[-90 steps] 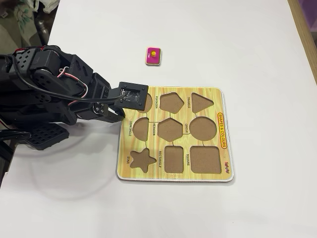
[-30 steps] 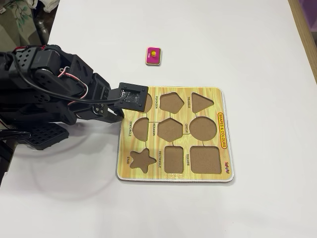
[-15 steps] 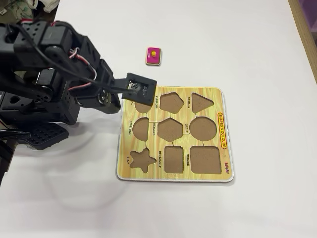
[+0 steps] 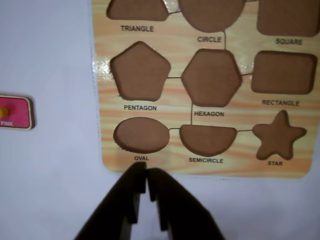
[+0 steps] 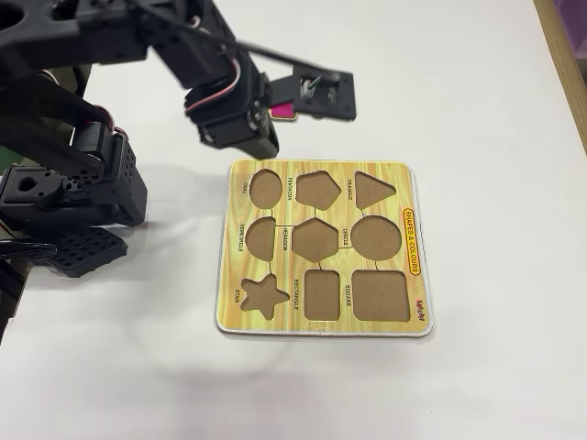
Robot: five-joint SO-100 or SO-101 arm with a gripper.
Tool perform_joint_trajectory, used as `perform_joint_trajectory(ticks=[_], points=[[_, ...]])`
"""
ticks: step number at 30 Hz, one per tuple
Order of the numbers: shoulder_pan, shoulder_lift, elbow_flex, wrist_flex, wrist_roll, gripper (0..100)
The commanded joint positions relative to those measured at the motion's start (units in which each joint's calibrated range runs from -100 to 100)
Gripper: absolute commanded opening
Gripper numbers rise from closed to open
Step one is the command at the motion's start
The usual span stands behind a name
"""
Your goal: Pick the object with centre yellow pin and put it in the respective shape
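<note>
Riding the wrist view, the claw [image 4: 146,172] is nearly closed and empty; the pink piece [image 4: 15,112] lies up-left, unpicked, the rectangle hole [image 4: 283,73] up-right, unfilled. From the fixed view, the arm mostly hides the piece.

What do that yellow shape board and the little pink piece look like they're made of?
The puzzle board looks like wood or pressed board: yellow printed wood-grain top with a slight sheen, and matte brown, fibrous-looking cutouts. The pink piece seems wooden too: a pale bare edge under glossy pink paint. Its yellow knob could be plastic or painted wood.
</note>
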Motion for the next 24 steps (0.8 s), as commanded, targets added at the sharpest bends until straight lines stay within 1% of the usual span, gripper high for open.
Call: perform_joint_trajectory(ticks=[1, 7, 8, 10, 12, 14, 17, 24], points=[[-5.4, 2.9, -5.5, -0.6, 0.3, 1], [-15.0, 6.9, -8.5, -0.4, 0.3, 1], [-16.8, 7.5, -9.4, 1.0, 0.3, 1], [-19.9, 8.6, -12.8, 6.7, 0.3, 1], [-23.5, 11.2, -19.6, 17.1, 0.2, 1], [-24.8, 12.9, -22.1, 19.8, -0.3, 1], [-26.6, 16.6, -26.3, 21.4, 0.2, 1], [-31.9, 25.5, -27.4, 21.1, 0.2, 1]])
